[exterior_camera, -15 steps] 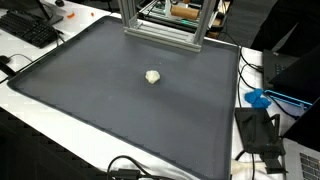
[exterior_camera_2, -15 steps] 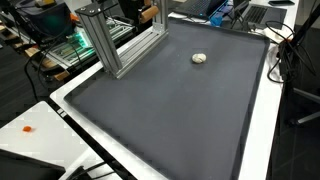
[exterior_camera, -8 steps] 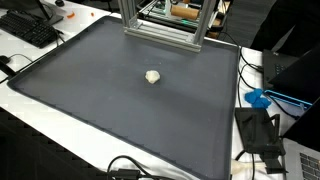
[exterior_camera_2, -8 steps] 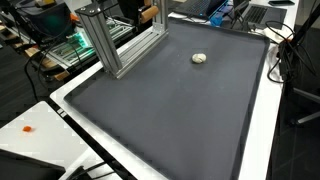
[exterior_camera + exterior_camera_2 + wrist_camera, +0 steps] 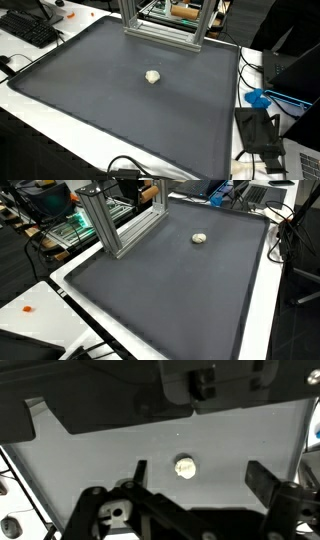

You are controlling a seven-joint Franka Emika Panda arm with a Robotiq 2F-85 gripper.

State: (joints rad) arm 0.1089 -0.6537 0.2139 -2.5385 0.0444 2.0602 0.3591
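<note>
A small whitish crumpled lump lies alone near the middle of a dark grey mat in both exterior views. The arm and gripper do not show in either exterior view. In the wrist view my gripper is open and empty, its two dark fingers spread wide at the bottom of the picture. The lump shows between the fingers, closer to the left one, on the mat far below. The gripper touches nothing.
An aluminium frame stands at one edge of the mat. A keyboard, cables, a blue object and dark equipment lie around the mat on the white table.
</note>
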